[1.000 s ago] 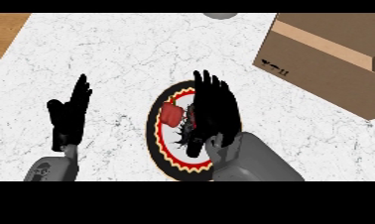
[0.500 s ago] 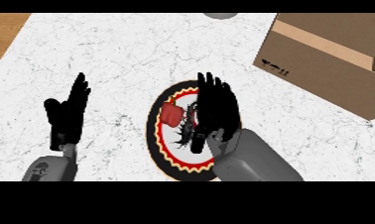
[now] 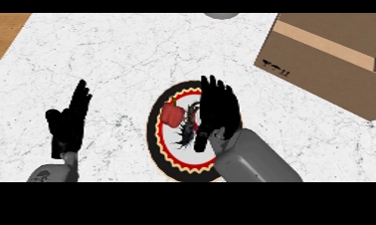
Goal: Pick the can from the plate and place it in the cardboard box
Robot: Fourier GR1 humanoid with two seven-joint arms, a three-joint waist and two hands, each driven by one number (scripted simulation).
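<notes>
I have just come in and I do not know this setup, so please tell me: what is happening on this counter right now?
A robot is working to take a red can off a round plate on the white counter. Its right hand is over the plate with straight fingers, just beside the can, which it does not hold yet. The left hand rests open at the left. The cardboard box, where the can should go, stands at the upper right.
</notes>
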